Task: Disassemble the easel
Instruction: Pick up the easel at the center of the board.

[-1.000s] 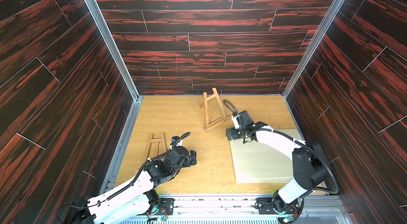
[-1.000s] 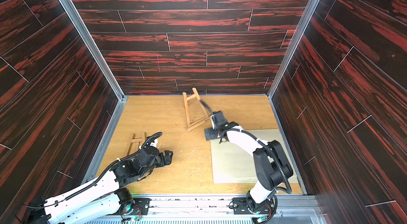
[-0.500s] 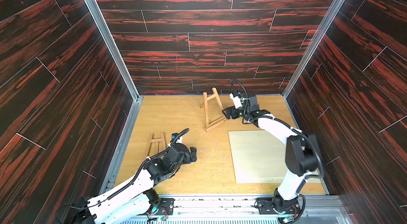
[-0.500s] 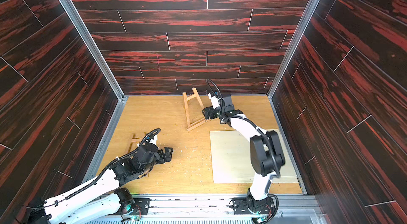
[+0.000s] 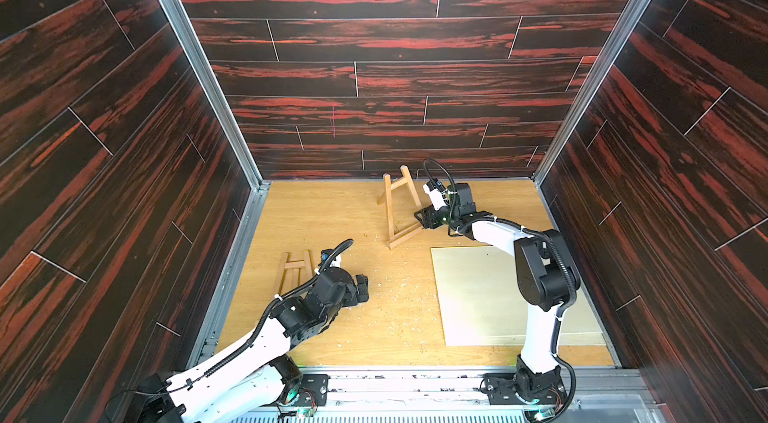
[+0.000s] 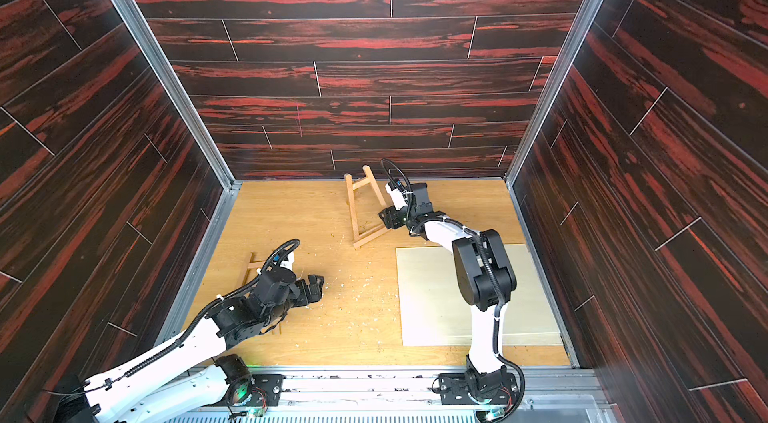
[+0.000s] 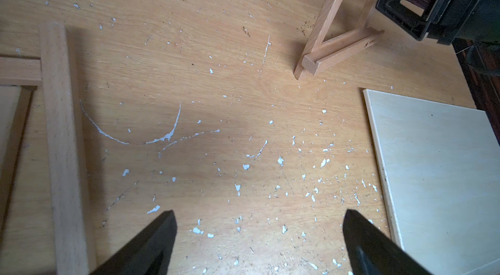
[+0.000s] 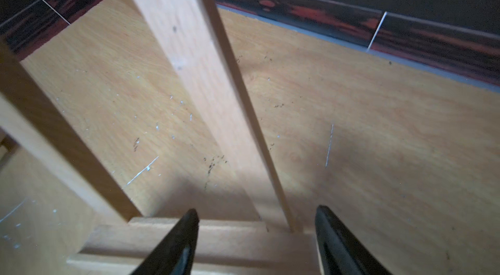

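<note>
The wooden easel (image 5: 389, 213) (image 6: 352, 213) stands upright at the back middle of the floor. My right gripper (image 5: 419, 218) (image 6: 384, 218) is low at the foot of its right leg. In the right wrist view that leg (image 8: 184, 44) and the end of the bottom ledge (image 8: 230, 235) lie between the jaws of the right gripper (image 8: 257, 210). The jaws are partly narrowed, and a gap shows on each side. A detached wooden frame (image 5: 296, 265) (image 7: 62, 125) lies flat at the left. Beside it my left gripper (image 5: 362, 286) (image 7: 259, 211) hangs wide open over bare floor.
A pale flat board (image 5: 478, 296) (image 7: 438, 165) lies on the floor at the right, under my right arm. White flecks and scratches (image 7: 167, 135) mark the floor in the middle. Dark red walls close in on three sides; the easel is near the back wall.
My right arm swung from the board's back left corner to the easel's right leg. Its jaws have narrowed around the foot. The left arm has barely moved.
</note>
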{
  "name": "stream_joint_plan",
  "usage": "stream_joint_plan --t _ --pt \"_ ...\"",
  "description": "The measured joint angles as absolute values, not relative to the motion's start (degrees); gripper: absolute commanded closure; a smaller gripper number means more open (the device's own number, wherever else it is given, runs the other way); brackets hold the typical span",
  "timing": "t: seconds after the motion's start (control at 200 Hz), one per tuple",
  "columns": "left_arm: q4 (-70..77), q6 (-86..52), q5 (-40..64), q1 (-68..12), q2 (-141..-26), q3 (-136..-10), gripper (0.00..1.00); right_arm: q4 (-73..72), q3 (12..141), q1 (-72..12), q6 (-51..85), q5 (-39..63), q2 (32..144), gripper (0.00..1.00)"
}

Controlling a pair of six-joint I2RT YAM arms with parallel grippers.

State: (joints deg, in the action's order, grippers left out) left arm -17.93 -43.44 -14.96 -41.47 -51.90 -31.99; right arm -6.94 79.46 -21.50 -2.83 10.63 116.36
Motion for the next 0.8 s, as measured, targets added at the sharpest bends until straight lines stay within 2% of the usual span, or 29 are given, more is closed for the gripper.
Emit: stream_joint_plan --t 0.14,0.266,0.476,0.666,0.802 --pt "-17.8 -43.4 -14.8 -41.4 -52.7 -32.2 0.0 -7.8 83.3 -21.5 -3.5 10.9 119.2 0.36" --pt "-17.5 -43.4 -14.6 -41.2 -53.3 -32.2 0.0 -7.8 85.7 -21.5 -3.9 11.1 120.9 0.44" --pt "-16.6 -43.5 -14.4 -41.2 -53.6 -32.4 0.0 -7.8 86.9 -21.7 -4.4 12.4 122.4 0.64" --pt "-16.6 -43.9 -14.4 -41.1 -53.6 -32.4 0.0 -7.8 86.7 -22.4 -5.8 12.3 122.5 0.79" --pt "-16.6 -44.2 -14.4 -41.1 -53.5 -32.4 0.0 -9.1 85.8 -23.3 -6.5 11.4 122.5 0.85"
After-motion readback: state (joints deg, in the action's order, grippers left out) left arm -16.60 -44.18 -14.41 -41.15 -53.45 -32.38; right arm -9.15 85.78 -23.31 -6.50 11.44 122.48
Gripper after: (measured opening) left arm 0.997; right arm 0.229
